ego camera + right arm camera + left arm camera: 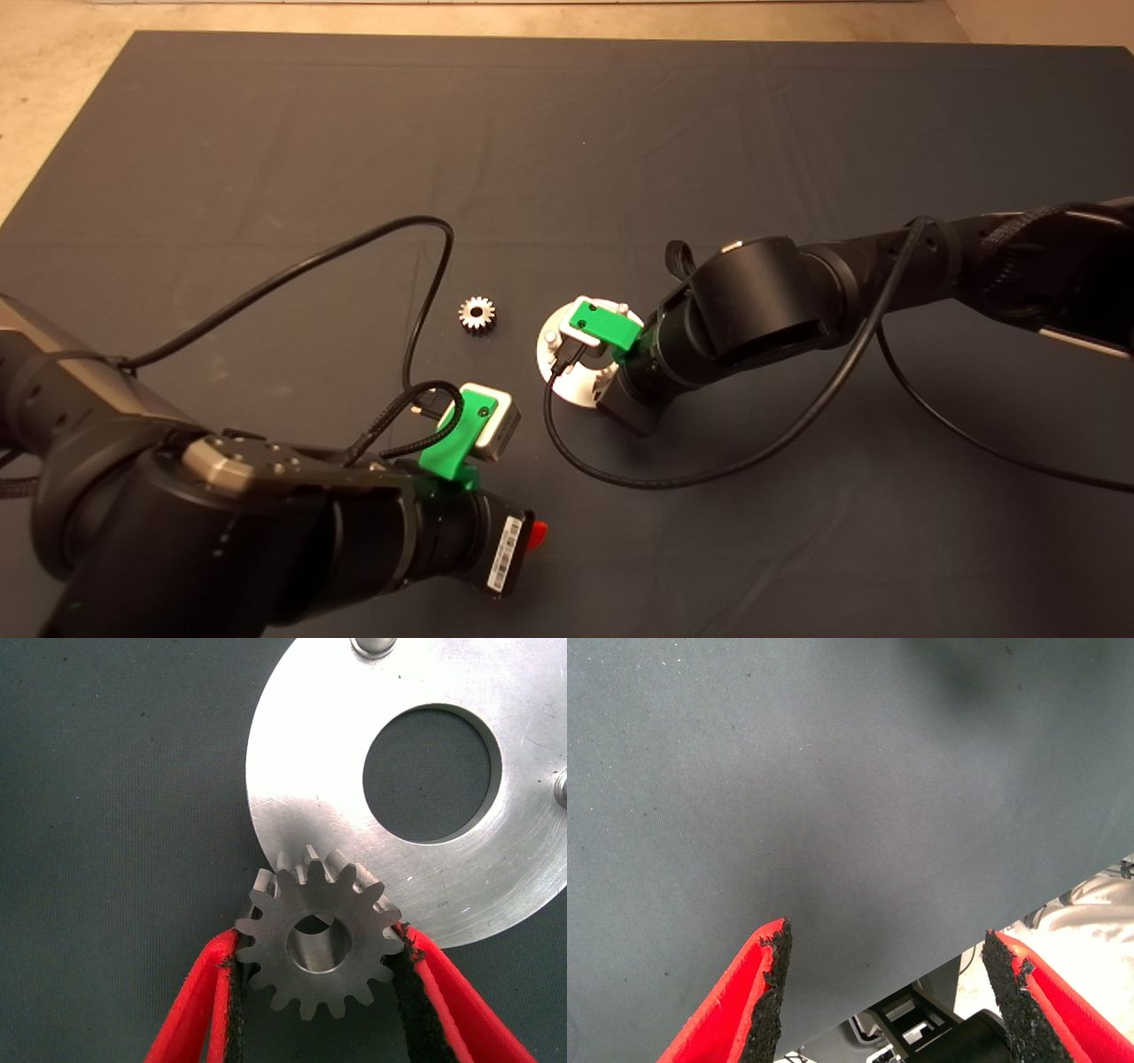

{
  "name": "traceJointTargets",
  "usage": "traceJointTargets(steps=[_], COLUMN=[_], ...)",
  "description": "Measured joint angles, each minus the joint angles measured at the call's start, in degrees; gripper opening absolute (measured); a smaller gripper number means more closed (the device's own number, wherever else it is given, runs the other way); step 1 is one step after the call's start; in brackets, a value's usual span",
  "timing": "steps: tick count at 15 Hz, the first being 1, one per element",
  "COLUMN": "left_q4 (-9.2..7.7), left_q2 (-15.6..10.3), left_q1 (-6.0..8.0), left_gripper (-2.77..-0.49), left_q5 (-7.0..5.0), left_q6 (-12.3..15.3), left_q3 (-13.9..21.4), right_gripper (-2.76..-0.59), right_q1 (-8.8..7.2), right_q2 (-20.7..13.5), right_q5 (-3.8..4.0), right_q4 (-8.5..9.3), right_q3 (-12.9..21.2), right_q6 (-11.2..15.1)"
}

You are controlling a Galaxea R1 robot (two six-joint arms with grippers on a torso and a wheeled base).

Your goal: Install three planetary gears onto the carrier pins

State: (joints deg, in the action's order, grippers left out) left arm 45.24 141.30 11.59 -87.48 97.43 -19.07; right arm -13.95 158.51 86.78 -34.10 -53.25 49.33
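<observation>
The right gripper (317, 979) holds one planetary gear (317, 941) clamped between its two black pads (409, 992), which press on opposite sides of the tooth ring. The gear sits flat-face up at the rim of the carrier disc (354, 824), its far teeth overlapping the disc edge. Through the gear's centre hole a silvery metal surface shows; whether this is a pin already seated cannot be determined. In the right wrist view, two carrier pins are visible standing on the disc: one (373, 645) at the rim across the large centre hole from the gear, and one (561, 788) at the rim to the side. Both are bare. In the head view the right arm reaches in over the disc (556, 347) and covers most of it; two bare pins are seen there. A second planetary gear (477, 315) lies flat on the dark mat (567, 133), near the disc and apart from both grippers. Count: two gears in sight, one gripped and one loose; a third is not seen. The left gripper (886, 988) hangs over bare mat near the table's front edge, its fingers (766, 992) spread wide, holding nothing. Black cables (372, 244) trail across the mat.
</observation>
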Motion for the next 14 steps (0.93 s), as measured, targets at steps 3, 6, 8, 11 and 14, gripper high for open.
traceJointTargets(steps=[3, 6, 8, 11, 14], left_q4=[0.01, 0.01, 0.01, 0.01, 0.01], left_q2=[-0.21, -0.47, -0.69, -0.75, -1.02], left_q1=[0.0, 0.0, 0.0, 0.0, 0.0], left_gripper=[-1.77, -1.77, -1.77, -1.77, -1.77], left_q5=[0.0, 0.0, 0.02, 0.0, 0.0], left_q6=[0.0, 0.0, 0.0, 0.0, 0.0], left_q3=[0.0, 0.0, 0.0, 0.0, 0.0], right_gripper=[-2.39, -2.39, -2.39, -2.39, -2.39], right_q1=[0.0, 0.0, 0.0, -0.01, -0.02], right_q2=[-0.79, -1.1, -1.43, -1.73, -1.76], right_q5=[-0.97, -1.4, -1.49, -1.52, -1.42], right_q4=[-0.02, -0.07, -0.18, -0.24, -0.27], right_q3=[0.11, 0.27, 0.37, 0.52, 0.57], right_q6=[-0.04, -0.08, -0.21, -0.23, -0.24])
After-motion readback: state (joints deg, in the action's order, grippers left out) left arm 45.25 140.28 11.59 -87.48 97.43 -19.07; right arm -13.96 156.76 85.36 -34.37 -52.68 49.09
